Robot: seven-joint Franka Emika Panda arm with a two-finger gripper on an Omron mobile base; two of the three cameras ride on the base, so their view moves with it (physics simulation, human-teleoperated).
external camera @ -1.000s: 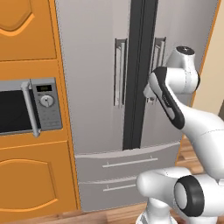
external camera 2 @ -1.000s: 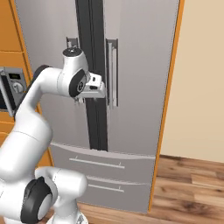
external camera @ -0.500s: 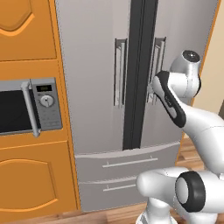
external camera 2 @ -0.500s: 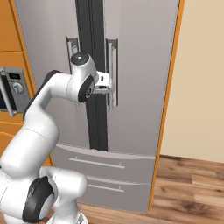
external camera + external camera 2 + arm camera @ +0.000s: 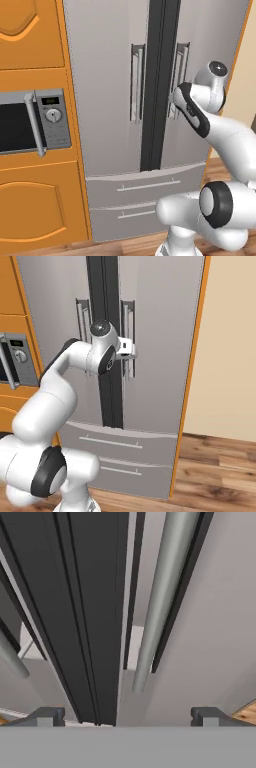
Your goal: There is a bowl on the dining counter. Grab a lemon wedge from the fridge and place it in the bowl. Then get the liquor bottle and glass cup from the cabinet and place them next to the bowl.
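Observation:
The steel fridge (image 5: 110, 75) (image 5: 160, 331) stands shut, with a dark strip between its two doors. My gripper (image 5: 131, 351) is up against the right door's vertical handle (image 5: 129, 321) (image 5: 181, 60), about halfway down it. Seen from the hand, the gripper (image 5: 127, 717) is open, its fingertips (image 5: 47, 716) set wide apart, and the handle (image 5: 160, 597) runs up between them, slightly right of centre. Nothing is gripped. The bowl, lemon wedge, liquor bottle and glass cup are out of view.
A built-in microwave (image 5: 30, 122) (image 5: 12, 358) sits in orange cabinets (image 5: 30, 30) left of the fridge. Two freezer drawers (image 5: 145, 187) lie below the doors. A beige wall (image 5: 230, 346) and wooden floor (image 5: 215, 466) are to the right.
The arm has reached forward and to the right, bringing the gripper from in front of the dark centre strip up to the right door's handle. The jaws stay open.

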